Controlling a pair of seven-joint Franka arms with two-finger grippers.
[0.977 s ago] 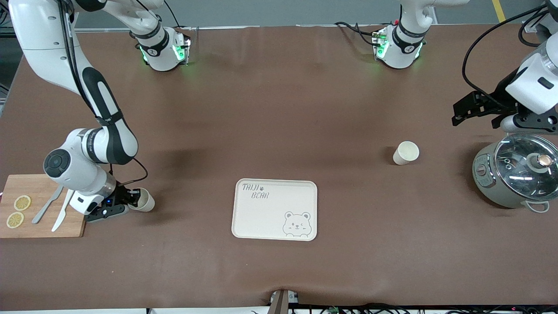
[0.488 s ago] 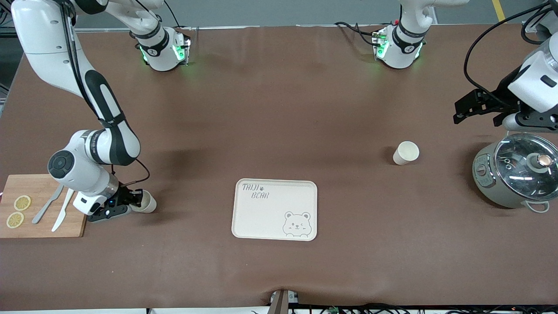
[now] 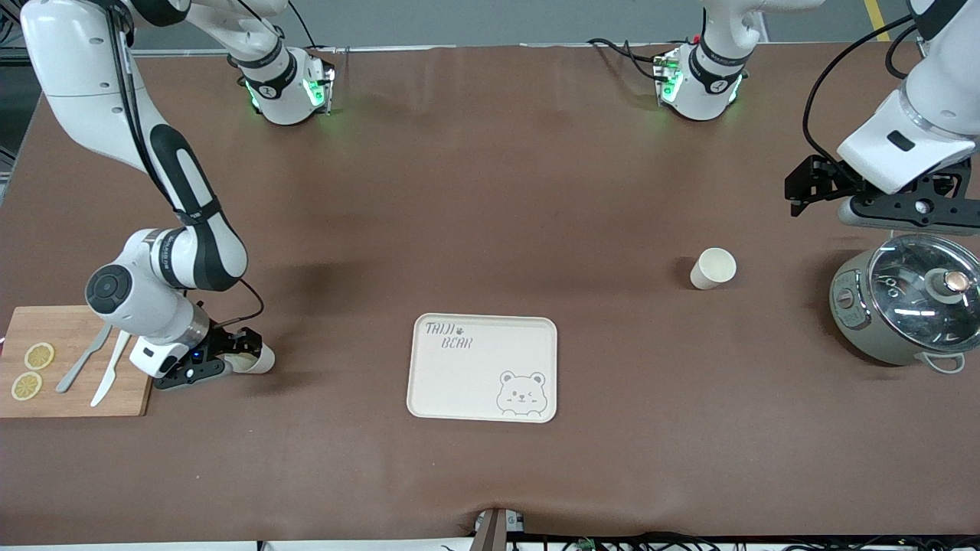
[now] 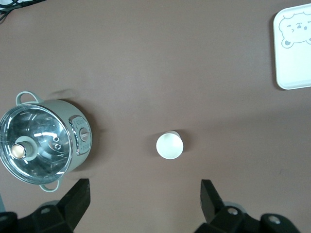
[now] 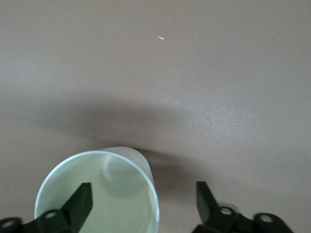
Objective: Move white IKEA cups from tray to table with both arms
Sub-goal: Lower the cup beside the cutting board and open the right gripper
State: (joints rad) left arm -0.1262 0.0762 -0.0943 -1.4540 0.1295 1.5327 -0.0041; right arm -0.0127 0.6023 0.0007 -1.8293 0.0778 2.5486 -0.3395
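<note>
Right gripper (image 3: 243,353): we see it released around a cup (image 3: 259,361) on the table (image 3: 490,191).
Left gripper (image 3: 813,186): spread, holding nothing, up beside the pot (image 3: 903,308).
Tray (image 3: 482,367): bare.

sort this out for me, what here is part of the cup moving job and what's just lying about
Part of the job: cup by the right gripper, cup near the pot, tray, table, right gripper, left gripper.

Lying about: pot, cutting board, lemon slices, cutlery.
</note>
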